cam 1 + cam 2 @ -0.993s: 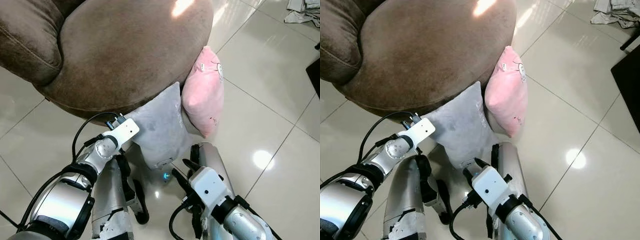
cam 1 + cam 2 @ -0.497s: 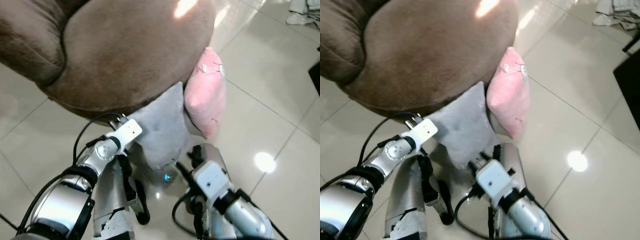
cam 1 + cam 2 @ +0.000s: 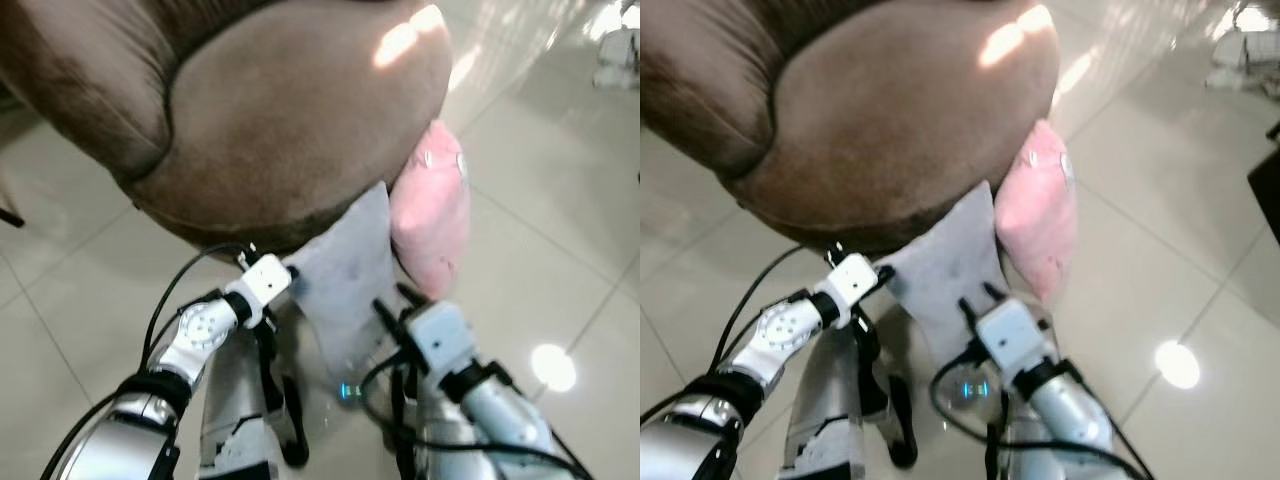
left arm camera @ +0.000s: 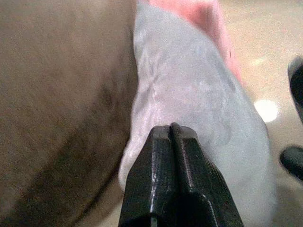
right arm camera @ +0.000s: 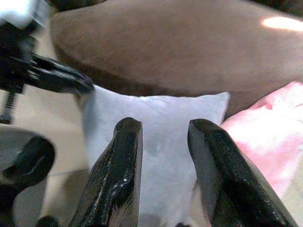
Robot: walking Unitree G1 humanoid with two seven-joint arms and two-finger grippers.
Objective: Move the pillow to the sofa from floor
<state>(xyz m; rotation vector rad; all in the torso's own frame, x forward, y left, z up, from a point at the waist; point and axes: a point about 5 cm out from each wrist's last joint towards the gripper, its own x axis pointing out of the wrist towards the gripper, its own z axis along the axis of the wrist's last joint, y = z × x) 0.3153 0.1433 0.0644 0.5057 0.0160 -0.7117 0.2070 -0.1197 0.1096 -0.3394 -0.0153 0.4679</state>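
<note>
Leaning against the brown sofa (image 3: 300, 130), the grey pillow (image 3: 345, 275) stands on the tiled floor (image 3: 560, 270) with a pink pillow (image 3: 432, 220) just beside it. The left pincer (image 4: 171, 130), its fingers pressed together, touches the grey pillow's edge near the sofa. The right pincer (image 5: 163, 130) is spread, its fingers (image 5: 125, 156) in front of the pillow's face.
</note>
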